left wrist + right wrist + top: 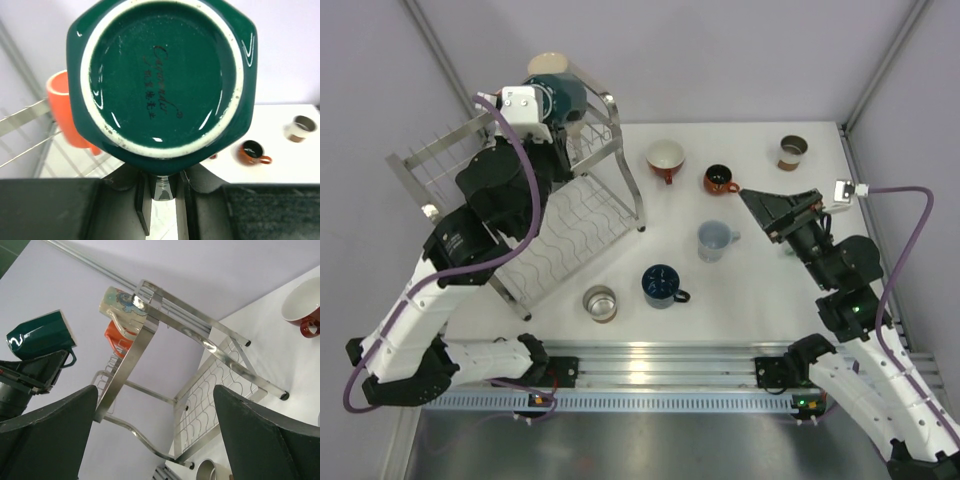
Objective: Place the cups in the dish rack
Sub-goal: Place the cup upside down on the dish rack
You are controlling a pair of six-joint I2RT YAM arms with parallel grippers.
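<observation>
My left gripper (551, 108) is shut on the handle of a dark teal cup (563, 96), held high over the upper tier of the dish rack (582, 222). In the left wrist view the teal cup's base (162, 80) fills the frame, its handle pinched in my gripper (163, 189). An orange cup (65, 112) and a tall beige cup (122, 305) sit on the rack's top tier (150, 335). My right gripper (758, 205) is open and empty above the table, near a pale blue cup (715, 240) and a small brown cup (720, 180).
On the table stand a red cup with a white inside (666, 158), a navy cup (663, 285), a shiny glass-like cup (600, 303) by the rack's front corner and a beige-brown cup (792, 150) at the back right. Walls close in behind the rack.
</observation>
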